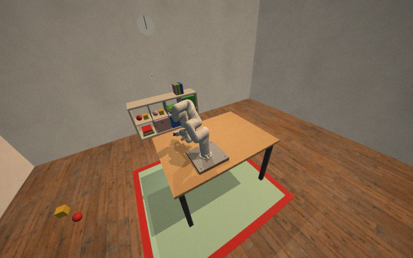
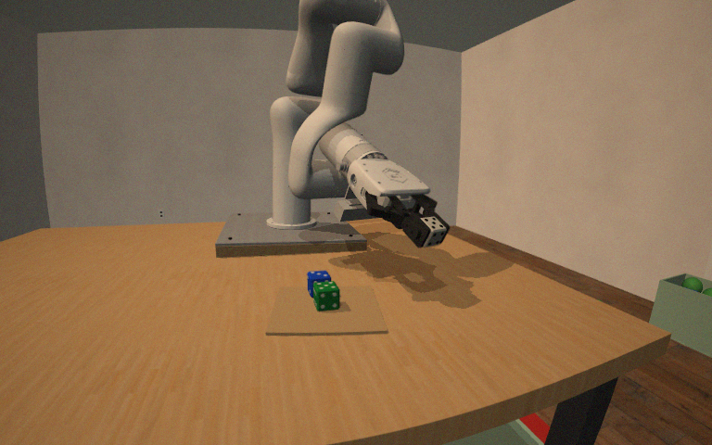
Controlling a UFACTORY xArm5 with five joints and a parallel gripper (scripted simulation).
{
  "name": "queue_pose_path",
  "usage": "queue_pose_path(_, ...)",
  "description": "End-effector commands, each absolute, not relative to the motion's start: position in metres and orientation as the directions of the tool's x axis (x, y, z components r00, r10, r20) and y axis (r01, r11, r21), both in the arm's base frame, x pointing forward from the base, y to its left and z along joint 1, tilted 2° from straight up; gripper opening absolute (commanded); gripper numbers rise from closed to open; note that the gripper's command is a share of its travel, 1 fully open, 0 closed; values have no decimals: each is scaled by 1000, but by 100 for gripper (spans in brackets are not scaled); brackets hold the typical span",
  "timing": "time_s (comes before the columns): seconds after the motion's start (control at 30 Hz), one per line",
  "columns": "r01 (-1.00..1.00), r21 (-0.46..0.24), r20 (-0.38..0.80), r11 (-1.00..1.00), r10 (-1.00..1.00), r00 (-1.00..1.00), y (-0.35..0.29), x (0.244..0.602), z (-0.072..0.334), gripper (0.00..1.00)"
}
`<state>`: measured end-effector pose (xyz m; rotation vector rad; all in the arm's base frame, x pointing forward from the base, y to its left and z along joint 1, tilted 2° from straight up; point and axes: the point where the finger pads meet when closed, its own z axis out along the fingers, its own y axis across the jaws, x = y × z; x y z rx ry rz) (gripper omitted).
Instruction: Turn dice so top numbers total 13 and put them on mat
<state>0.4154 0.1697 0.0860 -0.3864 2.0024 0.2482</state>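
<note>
White die (image 2: 435, 230) clamped between the fingers of the gripper (image 2: 425, 224), tilted, held off the table (image 2: 128, 352). Below and to the camera-left of the gripper: green die (image 2: 326, 295) and blue die (image 2: 317, 279) on the mat (image 2: 360, 322), seemingly touching. Top faces hard to read.

The counter (image 2: 128, 341) shows a light wood grain with a smooth, matt face. The mat (image 2: 294, 322) on it looks like flat tan card — dull, without sheen. The arm (image 2: 315, 137) has smooth off-white shells, faintly glossy; its base plate (image 2: 227, 242) reads as grey brushed metal. The gripper's fingers are matt black — the floor (image 1: 346, 191) dark planked wood.
</note>
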Motion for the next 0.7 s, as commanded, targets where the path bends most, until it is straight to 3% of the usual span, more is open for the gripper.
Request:
queue_pose_path(0.0,-376,6,-897,927,-161,-411,170,416,85,27)
queue_pose_path(0.67,-376,6,-897,927,-161,-411,171,417,33,27)
